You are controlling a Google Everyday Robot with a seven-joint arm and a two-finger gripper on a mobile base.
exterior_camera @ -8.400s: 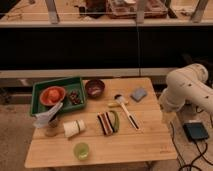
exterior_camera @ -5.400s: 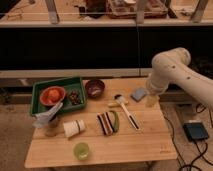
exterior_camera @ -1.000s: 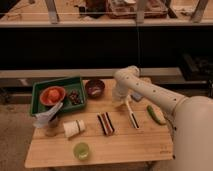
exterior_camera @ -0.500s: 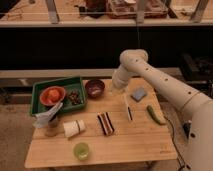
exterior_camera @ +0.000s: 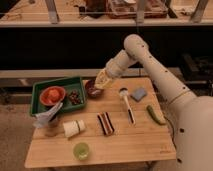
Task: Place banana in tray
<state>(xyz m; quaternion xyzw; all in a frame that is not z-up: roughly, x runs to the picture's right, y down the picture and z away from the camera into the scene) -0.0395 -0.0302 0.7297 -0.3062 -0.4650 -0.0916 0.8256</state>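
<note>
My gripper (exterior_camera: 102,81) hangs at the end of the arm that reaches in from the right. It is just above the right rim of the round dark-red bowl (exterior_camera: 91,90). It looks shut on a small pale-yellow piece, the banana (exterior_camera: 103,77), held off the table. The dark-green tray (exterior_camera: 56,81) lies at the table's left rear, just left of the bowl and the gripper. It holds an orange dish (exterior_camera: 52,95) and a small dark item (exterior_camera: 75,98).
A white-handled brush (exterior_camera: 127,104), a grey-blue sponge (exterior_camera: 139,93) and a green curved vegetable (exterior_camera: 156,115) lie to the right. A striped dark block (exterior_camera: 105,123), a toppled white cup (exterior_camera: 74,128), a green cup (exterior_camera: 81,150) and a white crumpled bag (exterior_camera: 47,116) sit in front.
The gripper rose from the table near the brush and moved left to above the bowl's right rim. The green vegetable lies further right than at the start.
</note>
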